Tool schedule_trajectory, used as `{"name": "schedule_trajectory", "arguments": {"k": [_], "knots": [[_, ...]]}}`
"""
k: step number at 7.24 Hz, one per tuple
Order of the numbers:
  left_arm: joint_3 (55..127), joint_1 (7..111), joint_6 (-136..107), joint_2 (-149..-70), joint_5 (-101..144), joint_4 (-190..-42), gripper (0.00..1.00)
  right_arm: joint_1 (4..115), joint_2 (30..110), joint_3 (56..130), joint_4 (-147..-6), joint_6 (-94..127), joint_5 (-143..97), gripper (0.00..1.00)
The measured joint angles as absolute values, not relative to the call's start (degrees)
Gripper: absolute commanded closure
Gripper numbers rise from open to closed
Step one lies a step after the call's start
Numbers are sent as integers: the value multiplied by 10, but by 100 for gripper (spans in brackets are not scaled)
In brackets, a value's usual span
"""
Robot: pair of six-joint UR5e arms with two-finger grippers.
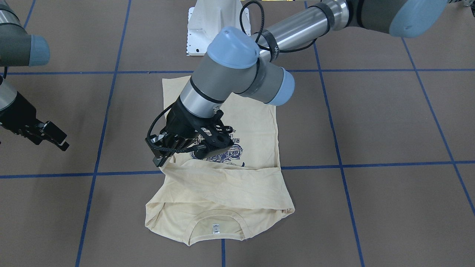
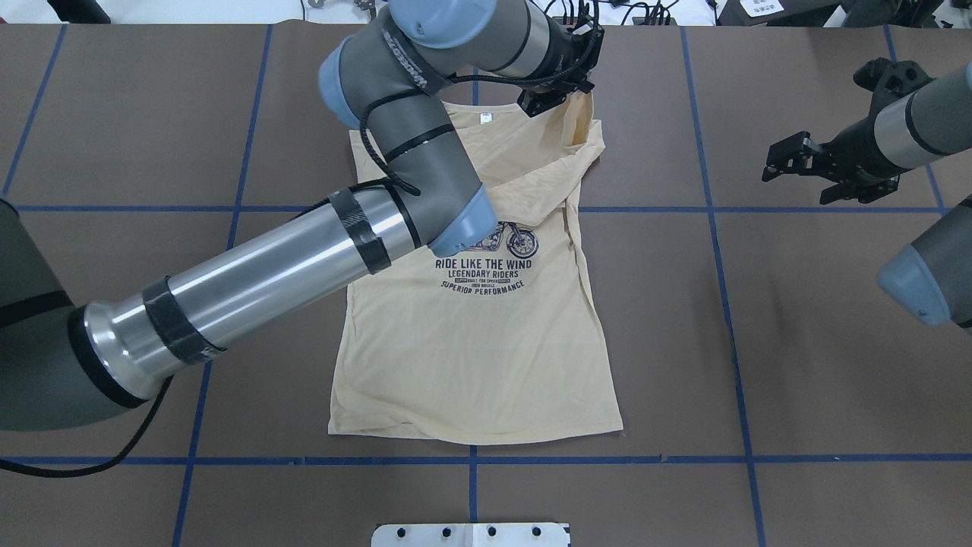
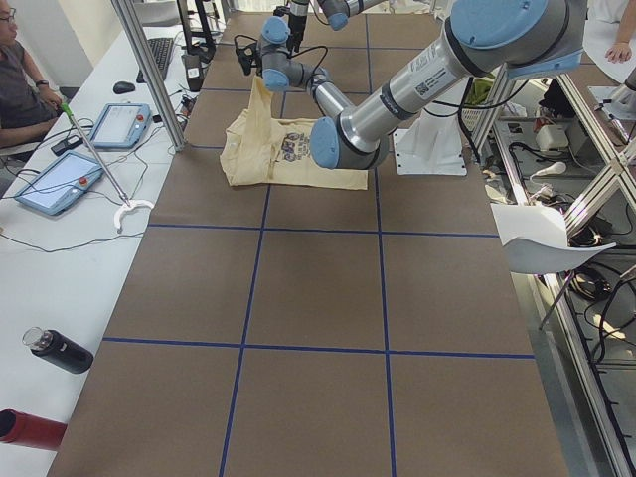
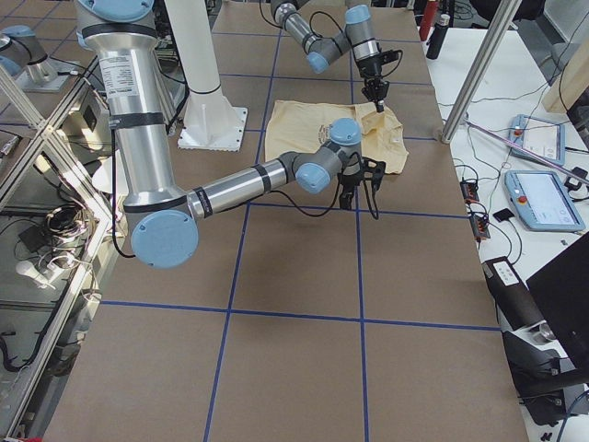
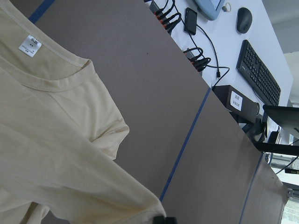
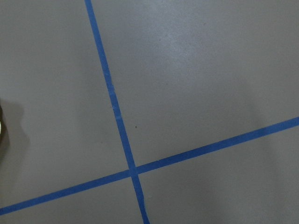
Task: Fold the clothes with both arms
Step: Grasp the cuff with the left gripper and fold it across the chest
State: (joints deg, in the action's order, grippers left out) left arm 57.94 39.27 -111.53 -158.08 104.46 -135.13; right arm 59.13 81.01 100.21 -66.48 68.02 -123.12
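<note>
At the middle of the surface (image 2: 797, 342) the shirt (image 2: 471, 357) lies face up, hem toward the robot and collar (image 1: 217, 218) at the far side. The left arm (image 2: 266, 273) reaches across it. The left hand (image 1: 161, 159) is closed on a pinch of the sleeve-side edge from the robot's left, folded across to the robot's right, beside the collar. That edge is lifted off the surface and hangs in a peak from the fingers, while the rest of the shirt lies flat. A band of cloth (image 1: 222, 176) already lies across the chest just above the print (image 2: 482, 275). I judge the raised grip has already carried this sleeve or side inward over the body to narrow the shirt and is about to lay it down. I cannot tell whether the held piece is the sleeve end or the shoulder seam.

The right hand (image 2: 797, 182) hovers well off to the shirt's side over bare surface, jaws apart and holding nothing. Its wrist view shows only tape lines (image 2: 729, 319). It looks parked there to keep out of the left arm's sweep.

A white pedestal (image 1: 211, 26) stands behind the hem. The main obstruction is the left arm itself, which spans the shirt's upper half. Any fold from the right hand would have to work around it.
</note>
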Motion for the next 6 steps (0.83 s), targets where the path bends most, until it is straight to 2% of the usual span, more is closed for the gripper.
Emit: {"name": "schedule_trajectory", "arguments": {"k": [1,2,4,6], "knots": [[545,384,-1117,-1597,1011,-1362,58,591,814,1002,-662,680,-1231,1],[521,381,-1120,-1606,990,-1374,2,591,820,1001,-653,680,-1231,0],[502,379,-1125,-1612,970,-1391,1,591,838,1002,-625,682,-1231,0],[525,381,-1131,-1610,971,-1392,1,586,854,1012,-602,702,-1231,0]]}}
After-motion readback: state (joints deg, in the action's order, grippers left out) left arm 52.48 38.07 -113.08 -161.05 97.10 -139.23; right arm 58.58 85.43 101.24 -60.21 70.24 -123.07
